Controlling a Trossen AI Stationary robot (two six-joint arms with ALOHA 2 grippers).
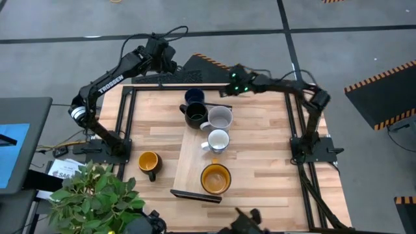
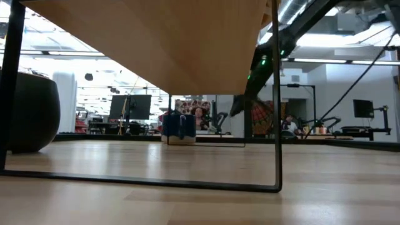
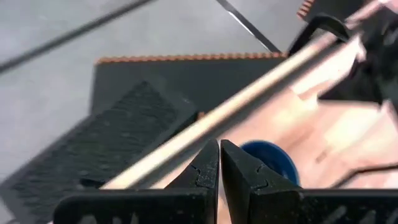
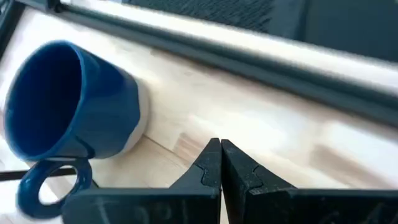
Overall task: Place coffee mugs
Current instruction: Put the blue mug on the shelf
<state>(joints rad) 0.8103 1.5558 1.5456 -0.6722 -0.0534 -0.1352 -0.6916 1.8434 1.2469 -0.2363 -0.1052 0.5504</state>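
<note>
6 mugs sit on the table, placed here w/ respect to the long light wooden board. Dark blue mug stands just past the board's far end, upright. Black mug is on the board's far end, touching or nearly touching the blue one. Pale grey mug sits just beside the black, at the board's far right corner. White mug is mid-board, near its right edge. 1 yellow-orange mug rests on the board's near end; the 2nd yellow-orange mug is off the board, to its left, well apart from the rest.

Right claw hovers beyond the board's far end, a bit right of the blue mug, fingers pressed together, gripping nothing. Left claw hangs over the table's far edge, left of the board's far end, fingers also pressed together, empty; the blue mug shows just ahead of it.

A black frame rims the table. A leafy plant stands near the table's near-left corner, well left of the board.
</note>
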